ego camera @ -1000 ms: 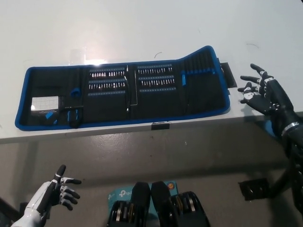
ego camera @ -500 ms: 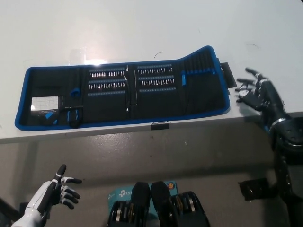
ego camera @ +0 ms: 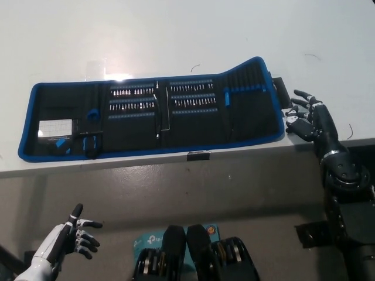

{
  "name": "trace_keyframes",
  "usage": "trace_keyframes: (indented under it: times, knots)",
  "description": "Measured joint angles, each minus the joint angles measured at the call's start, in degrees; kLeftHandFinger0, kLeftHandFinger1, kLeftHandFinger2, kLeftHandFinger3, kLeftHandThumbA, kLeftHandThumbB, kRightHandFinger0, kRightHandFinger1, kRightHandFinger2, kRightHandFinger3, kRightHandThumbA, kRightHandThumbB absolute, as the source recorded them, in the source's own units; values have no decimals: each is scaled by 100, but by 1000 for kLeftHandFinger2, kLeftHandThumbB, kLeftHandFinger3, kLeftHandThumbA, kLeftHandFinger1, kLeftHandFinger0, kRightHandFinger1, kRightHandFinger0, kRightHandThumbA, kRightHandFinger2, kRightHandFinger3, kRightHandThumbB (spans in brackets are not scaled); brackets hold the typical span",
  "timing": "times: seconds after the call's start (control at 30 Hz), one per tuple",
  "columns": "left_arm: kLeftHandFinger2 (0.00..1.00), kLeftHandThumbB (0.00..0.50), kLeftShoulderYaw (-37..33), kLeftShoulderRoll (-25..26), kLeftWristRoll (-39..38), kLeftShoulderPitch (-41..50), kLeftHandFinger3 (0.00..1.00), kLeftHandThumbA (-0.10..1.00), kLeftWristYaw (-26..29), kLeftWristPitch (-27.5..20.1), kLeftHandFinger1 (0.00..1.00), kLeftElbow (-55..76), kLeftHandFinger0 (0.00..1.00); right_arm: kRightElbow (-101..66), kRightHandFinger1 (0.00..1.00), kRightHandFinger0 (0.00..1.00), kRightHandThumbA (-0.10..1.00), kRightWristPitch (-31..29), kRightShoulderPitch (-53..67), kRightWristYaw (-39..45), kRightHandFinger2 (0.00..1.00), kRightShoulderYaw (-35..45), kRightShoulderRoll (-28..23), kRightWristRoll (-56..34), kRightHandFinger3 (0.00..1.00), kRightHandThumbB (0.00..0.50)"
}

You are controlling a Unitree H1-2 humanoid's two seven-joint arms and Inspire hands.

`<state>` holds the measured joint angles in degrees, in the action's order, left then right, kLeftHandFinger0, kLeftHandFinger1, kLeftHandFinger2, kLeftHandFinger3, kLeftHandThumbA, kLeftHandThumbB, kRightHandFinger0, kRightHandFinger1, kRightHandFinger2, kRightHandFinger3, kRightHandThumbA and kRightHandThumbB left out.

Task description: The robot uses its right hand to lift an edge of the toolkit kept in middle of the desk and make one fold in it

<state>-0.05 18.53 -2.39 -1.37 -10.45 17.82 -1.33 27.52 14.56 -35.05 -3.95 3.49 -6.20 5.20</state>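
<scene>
The white desk fills most of the view, and stretched across its middle lies the toolkit, a long black roll with blue edging, opened flat and running nearly to the desk's front edge. Nothing about it has shifted in the last second: same spot, same lie, with its right-hand end already riding up a little off the surface.

What has changed is the black right hand. A second ago it hovered well off to the right with the fingers fanned; now it has slid in toward the kit, and it sits just beside the right end, next to the small black tab that sticks out there. The fingers are spread and hold nothing. Whether a fingertip is already brushing the blue border, I can't tell from here. To my eye that's the approach closing out, with the lift not yet begun; that raised right edge looks like the natural place to get under.

Down at the lower left the white left hand rests below desk level, fingers loosely parted, holding nothing and barely stirred.

Inside the kit: rows of driver bits across the centre, a white card in a pocket at the left end, a few blue clips beside it. Below the desk, grey floor; the desk itself is otherwise plain, with a faint glare patch just above the kit.
</scene>
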Motion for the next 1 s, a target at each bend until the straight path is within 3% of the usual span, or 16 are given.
trace_keyframes:
  times: [0.13, 0.17, 0.27, 0.3, 0.33, 0.37, 0.4, 0.43, 0.7, 0.8, 0.83, 0.87, 0.9, 0.93, 0.97, 1.0]
  knots:
    - [358, 500, -10, 0, 1, 4, 565, 1000, -3, 7, 377, 9, 388, 64, 672, 511, -100, -165, 0, -76, 691, -105, 96, 34, 965, 185]
    - [355, 500, -11, 0, 0, 6, 560, 1000, -3, 9, 375, 16, 378, 57, 744, 654, -100, -172, 0, -90, 677, -158, 144, 50, 1000, 186]
    - [354, 500, -10, 0, 0, 13, 569, 1000, -3, 20, 375, 32, 345, 33, 775, 738, -100, -183, -4, -112, 733, -299, 259, 102, 1000, 184]
    - [364, 500, -9, 0, 0, 13, 563, 1000, -3, 29, 402, 35, 386, 21, 935, 753, 13, -176, -6, -113, 1000, -331, 294, 108, 1000, 170]
    - [365, 500, -8, 0, -3, 12, 562, 1000, -3, 42, 401, 39, 389, -11, 970, 733, 116, -142, -7, -112, 1000, -359, 332, 109, 1000, 188]
    - [371, 500, -7, 0, -6, 12, 569, 1000, -3, 55, 399, 40, 397, -51, 950, 673, 242, -100, -7, -111, 1000, -401, 375, 114, 1000, 243]
    - [361, 500, -7, 0, -8, 11, 559, 1000, -4, 63, 405, 42, 410, -86, 1000, 868, 397, -49, -7, -110, 1000, -468, 414, 129, 1000, 232]
    - [347, 500, -8, 0, -9, 10, 545, 1000, -4, 65, 405, 42, 421, -137, 1000, 1000, 455, 7, -9, -110, 1000, -564, 450, 163, 1000, 232]
    - [318, 500, -6, 0, -10, 10, 525, 1000, -5, 69, 393, 47, 405, -177, 1000, 1000, 625, 178, -78, -47, 1000, -1095, 310, 382, 1000, 214]
    - [318, 500, -3, 0, -10, 10, 529, 1000, -5, 70, 392, 52, 412, -207, 1000, 1000, 569, 224, -107, 4, 1000, -1209, 224, 451, 1000, 215]
    - [312, 500, -2, 0, -11, 10, 519, 1000, -5, 71, 394, 54, 415, -240, 1000, 966, 485, 256, -108, 16, 1000, -1228, 214, 478, 1000, 200]
    - [305, 500, -1, 0, -11, 10, 514, 1000, -5, 72, 395, 54, 419, -269, 816, 720, 384, 300, -108, 21, 1000, -1234, 212, 496, 1000, 164]
    - [319, 500, 0, 0, -13, 10, 525, 1000, -5, 73, 404, 54, 431, -288, 601, 536, 300, 317, -107, 21, 766, -1234, 213, 502, 1000, 140]
    - [327, 500, 1, 0, -16, 9, 534, 1000, -7, 75, 408, 55, 439, -298, 320, 270, 146, 335, -107, 23, 448, -1234, 213, 510, 1000, 117]
    - [328, 500, 1, 0, -18, 9, 535, 1000, -11, 79, 408, 62, 440, -297, 248, 194, 85, 337, -106, 19, 384, -1231, 213, 521, 1000, 128]
    - [326, 500, 1, 0, -19, 9, 533, 1000, -15, 80, 407, 68, 440, -295, 10, 8, -93, 330, -104, 7, 23, -1224, 214, 529, 1000, 81]
